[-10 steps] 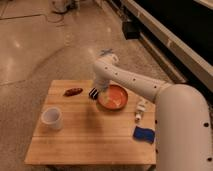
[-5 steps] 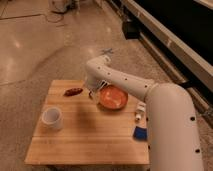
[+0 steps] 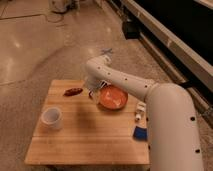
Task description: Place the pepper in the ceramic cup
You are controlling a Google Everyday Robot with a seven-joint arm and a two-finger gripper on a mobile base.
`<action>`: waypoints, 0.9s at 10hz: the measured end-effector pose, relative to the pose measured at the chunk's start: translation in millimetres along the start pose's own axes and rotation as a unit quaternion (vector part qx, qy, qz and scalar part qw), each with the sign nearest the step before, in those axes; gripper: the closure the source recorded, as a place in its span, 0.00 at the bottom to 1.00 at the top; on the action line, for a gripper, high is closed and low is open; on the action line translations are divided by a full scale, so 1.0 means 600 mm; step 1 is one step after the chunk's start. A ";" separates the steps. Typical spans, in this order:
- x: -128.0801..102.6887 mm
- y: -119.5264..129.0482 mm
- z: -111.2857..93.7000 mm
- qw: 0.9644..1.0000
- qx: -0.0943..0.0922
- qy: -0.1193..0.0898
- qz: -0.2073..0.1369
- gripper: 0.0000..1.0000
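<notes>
The small dark red-brown pepper (image 3: 73, 91) lies on the wooden table (image 3: 95, 140) near its far left corner. The white ceramic cup (image 3: 52, 117) stands upright near the table's left edge, in front of the pepper. My gripper (image 3: 93, 94) hangs low over the table between the pepper and the orange bowl (image 3: 114, 97), a short way right of the pepper and not touching it. The white arm reaches in from the right.
The orange bowl sits at the table's far middle. A small white bottle (image 3: 139, 111) and a blue object (image 3: 141, 133) lie near the right edge, partly behind my arm. Polished floor surrounds the table; a dark wall runs at the right.
My gripper has moved left from over the orange bowl toward the pepper. The pepper and cup have not moved.
</notes>
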 end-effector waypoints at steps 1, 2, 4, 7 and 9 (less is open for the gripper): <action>-0.004 -0.006 0.007 1.000 0.000 -0.001 -0.002 0.20; -0.009 -0.024 0.020 1.000 0.002 0.000 -0.006 0.20; -0.011 -0.059 0.038 1.000 0.005 0.009 -0.016 0.20; -0.006 -0.118 0.072 0.999 -0.002 0.024 -0.038 0.20; 0.008 -0.159 0.092 0.998 -0.014 0.039 -0.052 0.20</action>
